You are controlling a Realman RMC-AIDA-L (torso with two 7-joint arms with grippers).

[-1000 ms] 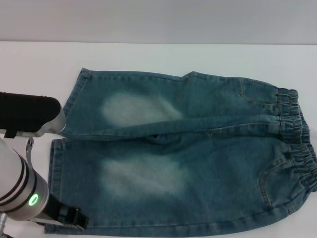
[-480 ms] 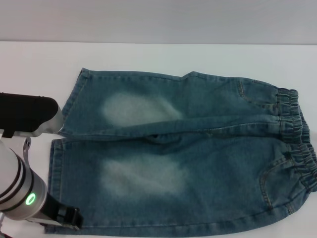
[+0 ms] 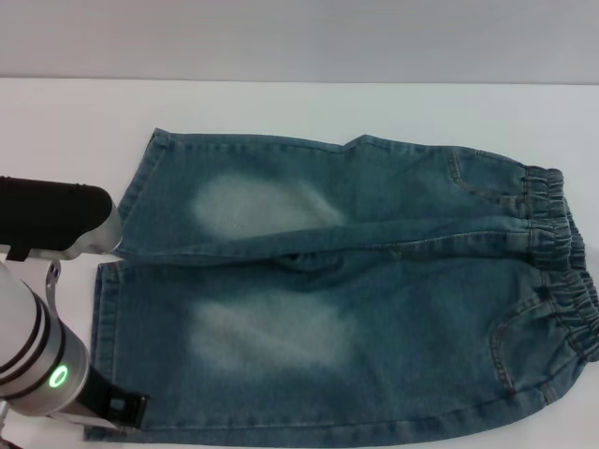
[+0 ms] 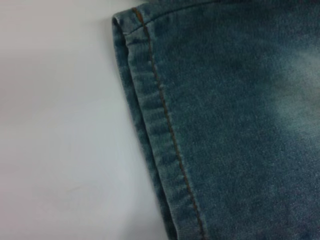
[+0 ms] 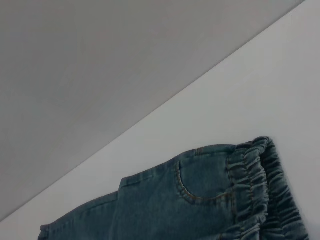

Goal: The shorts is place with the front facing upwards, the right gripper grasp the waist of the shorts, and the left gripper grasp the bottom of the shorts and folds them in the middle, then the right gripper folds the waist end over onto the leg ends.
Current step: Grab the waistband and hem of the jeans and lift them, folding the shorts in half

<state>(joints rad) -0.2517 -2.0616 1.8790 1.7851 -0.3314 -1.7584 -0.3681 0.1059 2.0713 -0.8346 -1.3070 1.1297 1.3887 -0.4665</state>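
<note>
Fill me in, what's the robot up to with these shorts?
The denim shorts lie flat and unfolded on the white table, elastic waistband toward the robot's right, leg hems toward its left. The left arm is low over the near leg's hem, its gripper at that hem's near corner; the left wrist view shows only hem and table, no grasp. The right gripper isn't in the head view; its wrist view looks down at the waistband. No fold made yet.

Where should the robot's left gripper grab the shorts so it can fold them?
Probably at the near leg's stitched hem, coming in from the robot's left side. The shorts lie flat with both leg openings pointing that way, and the hem is a firm doubled edge at the cloth's border. The left gripper hangs by that hem's near corner.
</note>
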